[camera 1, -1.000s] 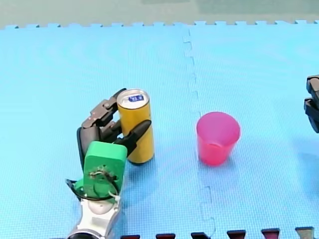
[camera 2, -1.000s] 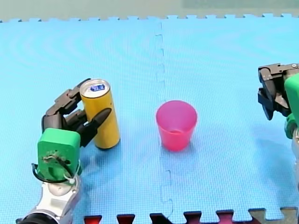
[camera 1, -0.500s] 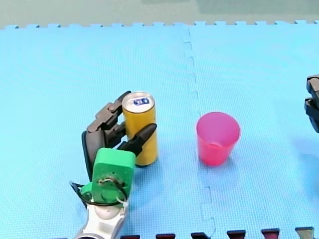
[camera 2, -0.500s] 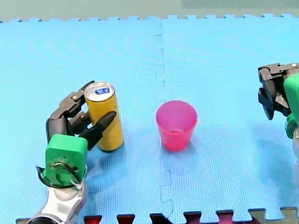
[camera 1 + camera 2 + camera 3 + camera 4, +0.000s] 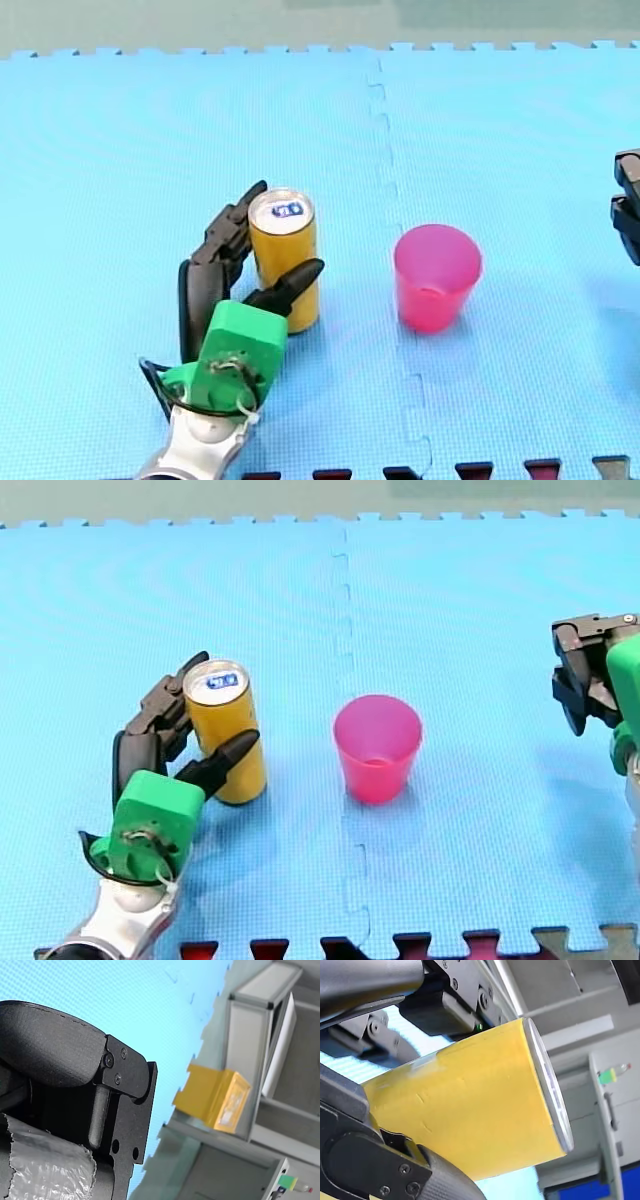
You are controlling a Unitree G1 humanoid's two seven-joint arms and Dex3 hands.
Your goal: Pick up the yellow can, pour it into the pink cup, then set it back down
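Seemingly already set back down on the blue mat (image 5: 120, 150): yellow can (image 5: 285, 260), upright, near the pink cup's (image 5: 437, 278) left, between opening fingers of left hand (image 5: 235, 285). Right hand (image 5: 585, 685) well to cup's right, grip unclear. Remaining: let go of can, draw left hand back.

A big blue mat (image 5: 500, 120) lies flat; a wiggly join line (image 5: 384, 140) runs from its back edge to its front edge; the yellow can (image 5: 286, 268) stands up straight on the left side of that line, closer to the front edge; the left hand (image 5: 203, 290) is opening around the can, with fingers (image 5: 228, 235) behind it and a thumb (image 5: 292, 284) in front; the pink cup (image 5: 437, 277) stands just right of the line, near the can but not touching it; the right hand (image 5: 627, 218) is over by the mat's right edge, holding nothing.
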